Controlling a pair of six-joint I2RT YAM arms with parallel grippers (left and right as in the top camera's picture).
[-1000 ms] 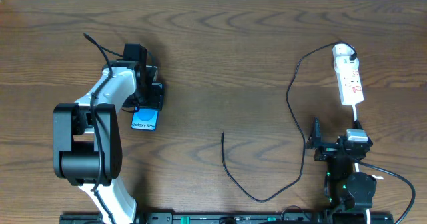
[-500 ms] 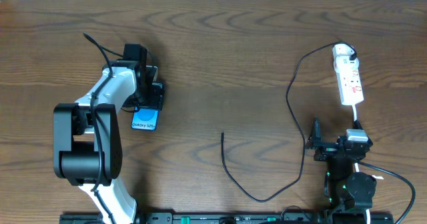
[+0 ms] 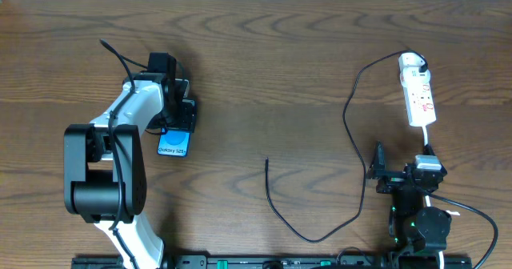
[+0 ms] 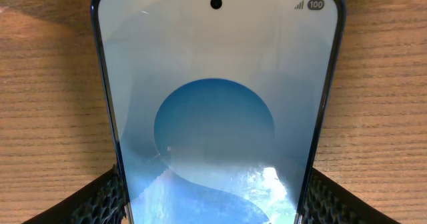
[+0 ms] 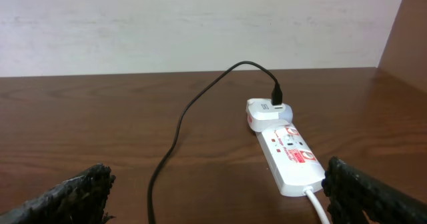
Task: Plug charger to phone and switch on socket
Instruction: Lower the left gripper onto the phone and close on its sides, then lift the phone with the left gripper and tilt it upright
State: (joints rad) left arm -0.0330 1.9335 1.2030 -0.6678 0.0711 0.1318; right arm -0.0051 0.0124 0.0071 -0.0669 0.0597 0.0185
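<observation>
The phone (image 3: 174,145) lies flat on the wooden table at the left, blue screen up; it fills the left wrist view (image 4: 217,84). My left gripper (image 3: 179,115) straddles it, with both finger pads (image 4: 213,201) against its long edges. The charger, a thin black cable (image 3: 350,125), runs from a white adapter (image 3: 410,60) in the socket (image 3: 418,97) down and round to its free tip (image 3: 266,162) at the table's middle. My right gripper (image 3: 402,163) is open and empty, just short of the socket's near end (image 5: 290,161); the cable (image 5: 180,131) passes to the left of its fingers (image 5: 217,197).
The socket's thicker white cord (image 5: 319,207) leaves its near end and runs toward my right arm. A pale wall (image 5: 200,24) stands behind the table's far edge. The cable's loop lies along the front edge (image 3: 320,238).
</observation>
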